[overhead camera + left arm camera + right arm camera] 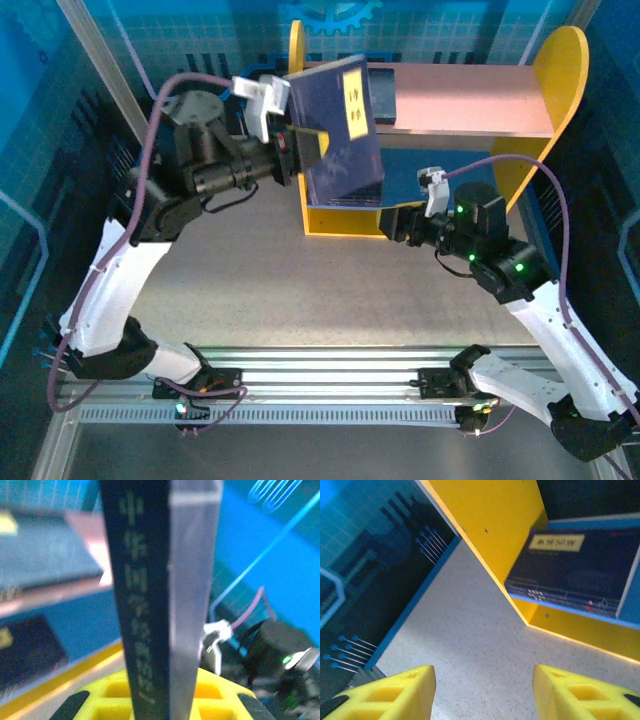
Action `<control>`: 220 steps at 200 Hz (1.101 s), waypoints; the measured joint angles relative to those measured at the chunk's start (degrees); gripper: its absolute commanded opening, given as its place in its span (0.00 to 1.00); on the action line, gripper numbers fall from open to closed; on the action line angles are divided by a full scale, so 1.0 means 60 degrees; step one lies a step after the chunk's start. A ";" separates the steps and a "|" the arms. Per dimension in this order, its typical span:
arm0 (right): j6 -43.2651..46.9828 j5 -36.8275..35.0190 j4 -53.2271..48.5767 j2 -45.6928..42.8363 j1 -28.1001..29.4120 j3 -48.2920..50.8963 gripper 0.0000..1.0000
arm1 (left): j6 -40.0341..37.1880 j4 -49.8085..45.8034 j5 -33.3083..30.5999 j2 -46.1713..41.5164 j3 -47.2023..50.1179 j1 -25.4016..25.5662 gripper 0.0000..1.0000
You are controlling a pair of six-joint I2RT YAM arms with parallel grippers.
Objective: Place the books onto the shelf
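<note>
The counter [250, 290] carries the shelf [560, 70], and I place everything else against that. A top-board book [383, 95] lies flat toward the left end of the shelf's pinkish board. A lower-board book [580, 575] lies flat on the blue board beneath, close to a yellow side panel.

The held book [345, 130] hangs tilted on edge just in front of the shelf's left end. My left fingers [312, 136] are clamped narrow on its edge. I judge the edgewise hold lets it pass between the boards.

My right fingers [395, 690] stand wide with nothing between them, well above the counter just in front of the shelf's lower board. I judge that leaves the left arm room.
</note>
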State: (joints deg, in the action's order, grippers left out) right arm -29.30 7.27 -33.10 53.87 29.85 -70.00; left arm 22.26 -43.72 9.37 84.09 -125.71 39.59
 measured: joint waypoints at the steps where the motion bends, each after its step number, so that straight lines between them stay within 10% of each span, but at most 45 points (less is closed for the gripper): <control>1: -0.0004 0.0022 0.0011 0.0011 -0.0007 -0.0047 0.56 | 0.0000 0.0025 -0.0029 0.0058 -0.0124 0.0000 0.00; 112: -0.1639 0.1705 0.3282 0.1555 -0.0426 -0.2455 0.76 | 0.0597 0.4146 -0.1169 0.1931 -0.0892 0.0000 0.00; 220: -0.4200 0.3373 0.6768 0.2940 -0.1443 -0.2801 0.71 | 0.1064 0.7104 -0.1355 0.1173 0.0637 -0.0025 0.00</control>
State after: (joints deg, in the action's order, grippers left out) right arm -54.50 27.51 7.51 71.50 21.19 -86.80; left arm 28.64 -1.10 1.23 91.13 -121.89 39.44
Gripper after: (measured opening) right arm 0.716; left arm 0.126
